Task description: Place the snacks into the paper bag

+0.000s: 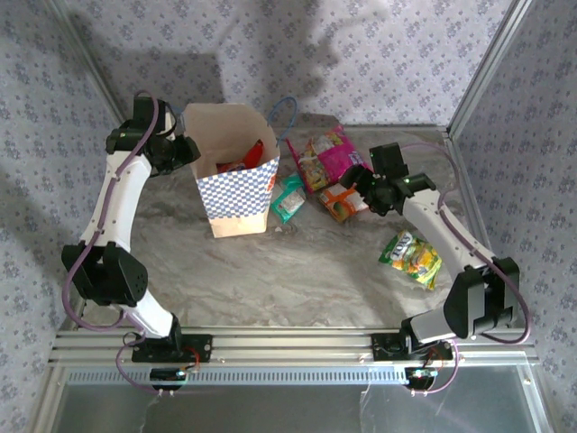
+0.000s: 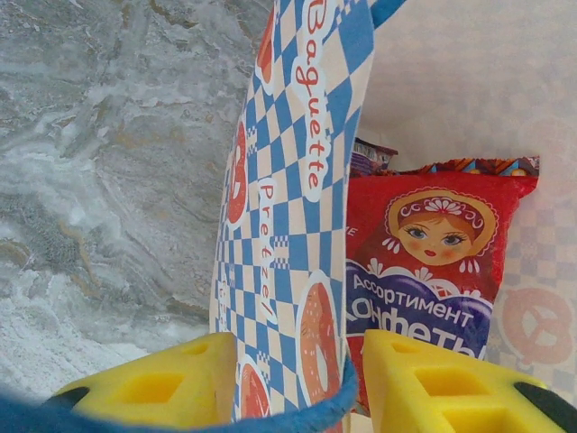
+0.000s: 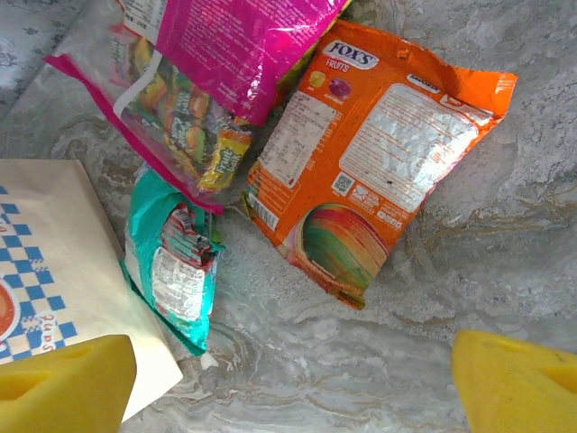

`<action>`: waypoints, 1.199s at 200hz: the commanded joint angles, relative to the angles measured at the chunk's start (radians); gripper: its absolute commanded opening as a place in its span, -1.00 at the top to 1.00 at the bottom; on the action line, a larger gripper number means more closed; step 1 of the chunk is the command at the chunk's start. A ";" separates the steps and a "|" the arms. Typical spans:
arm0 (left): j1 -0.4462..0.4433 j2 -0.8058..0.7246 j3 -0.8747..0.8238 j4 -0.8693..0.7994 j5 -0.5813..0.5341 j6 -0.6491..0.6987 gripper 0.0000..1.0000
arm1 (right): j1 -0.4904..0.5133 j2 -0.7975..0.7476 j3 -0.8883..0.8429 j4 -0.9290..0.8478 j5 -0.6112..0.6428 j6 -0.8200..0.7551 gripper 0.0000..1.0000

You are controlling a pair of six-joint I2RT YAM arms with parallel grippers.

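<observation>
Left wrist, red packet [image 2: 433, 253] inside paper bag [image 2: 297, 225]

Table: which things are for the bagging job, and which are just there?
For the job: paper bag, red packet inside it, magenta packet, orange packet, teal packet, green-yellow packet.
Just there: marbled table, patterned walls, metal rail.

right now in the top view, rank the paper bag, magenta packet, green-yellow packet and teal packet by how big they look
1. paper bag
2. magenta packet
3. green-yellow packet
4. teal packet
</observation>
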 commanded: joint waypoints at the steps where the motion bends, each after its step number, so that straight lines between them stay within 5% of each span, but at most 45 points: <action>1: -0.007 0.004 0.043 -0.024 -0.014 0.021 0.17 | -0.011 0.033 -0.010 0.027 -0.015 0.020 -0.86; 240: -0.008 0.006 0.068 -0.056 -0.050 0.053 0.17 | -0.044 0.384 -0.003 0.150 -0.066 0.095 -0.91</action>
